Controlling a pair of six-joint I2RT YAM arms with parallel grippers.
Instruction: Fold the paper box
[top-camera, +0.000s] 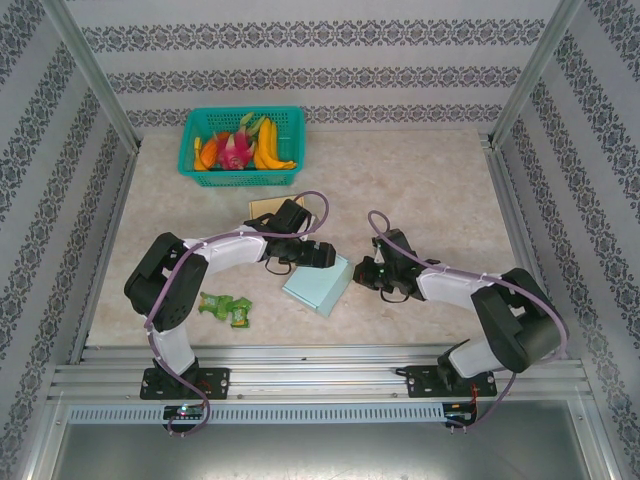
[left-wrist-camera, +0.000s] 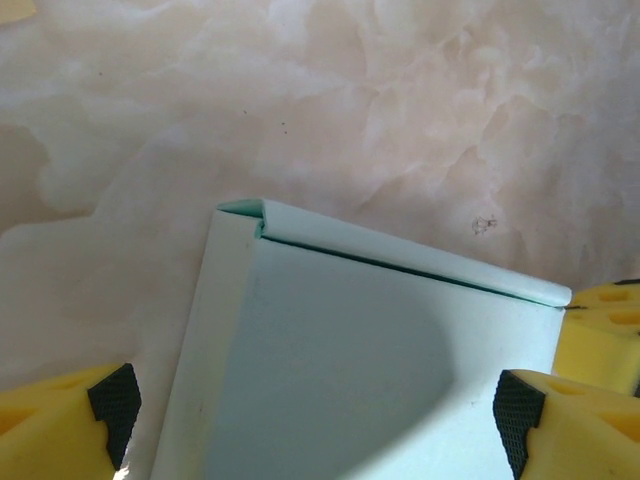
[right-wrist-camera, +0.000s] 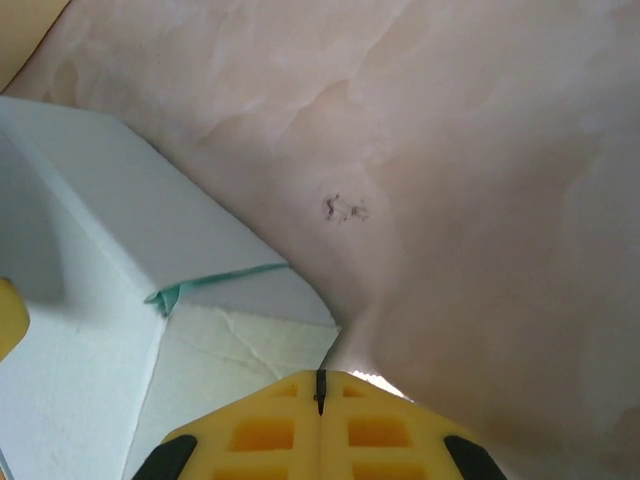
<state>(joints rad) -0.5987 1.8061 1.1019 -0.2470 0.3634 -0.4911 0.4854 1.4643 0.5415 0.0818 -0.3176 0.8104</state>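
Saw marbled tabletop (top-camera: 430, 180) underneath; found pale-green paper box (top-camera: 317, 284) lying flat beneath left pincer (left-wrist-camera: 318, 410), spread wide over it, holding nothing; found right pincer (right-wrist-camera: 320, 400) pressed shut, empty, just beside box's folded corner.

Lighting: bright, even and diffuse, supplied from overhead. Soft, short shadows are cast onto the pale surface (top-camera: 420, 180). In the left wrist view a grey shadow is thrown across the paper box (left-wrist-camera: 350, 370). The overhead view is rendered sharp, the wrist views slightly softer.
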